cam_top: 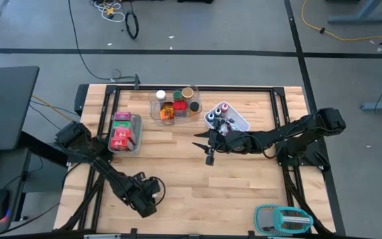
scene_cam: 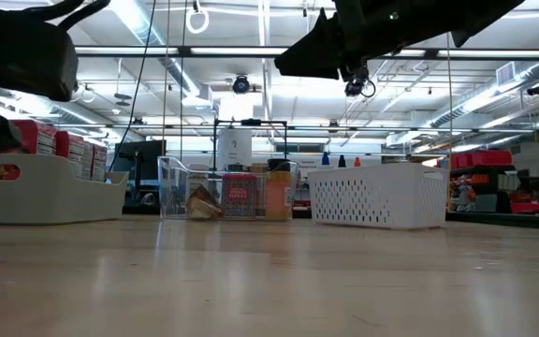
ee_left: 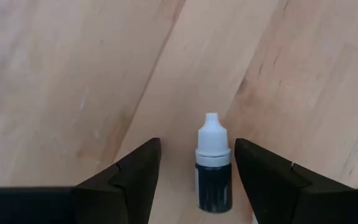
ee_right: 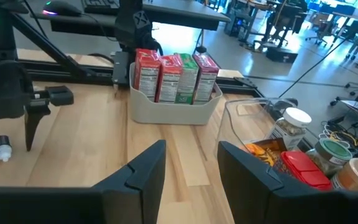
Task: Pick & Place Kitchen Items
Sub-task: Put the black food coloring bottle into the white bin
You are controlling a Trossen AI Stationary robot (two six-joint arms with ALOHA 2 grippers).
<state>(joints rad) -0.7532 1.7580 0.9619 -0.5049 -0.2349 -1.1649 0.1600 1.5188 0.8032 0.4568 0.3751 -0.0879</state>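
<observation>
Two dark robot arms. The left arm reaches to the lower left of the overhead frame, its pincer (ee_left: pixel 196 180) pointing down, fingers apart. The right arm stretches toward frame centre, its pincer (ee_right: pixel 191 168) raised, fingers apart.

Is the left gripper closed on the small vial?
No: in the left wrist view the vial lies on the table between the left gripper's open fingers, with a gap on each side.

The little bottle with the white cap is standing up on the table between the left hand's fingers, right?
Not quite. The little bottle is between the left hand's open fingers, but it's lying on its side on the wooden table, not standing. The left wrist view shows it.
</observation>
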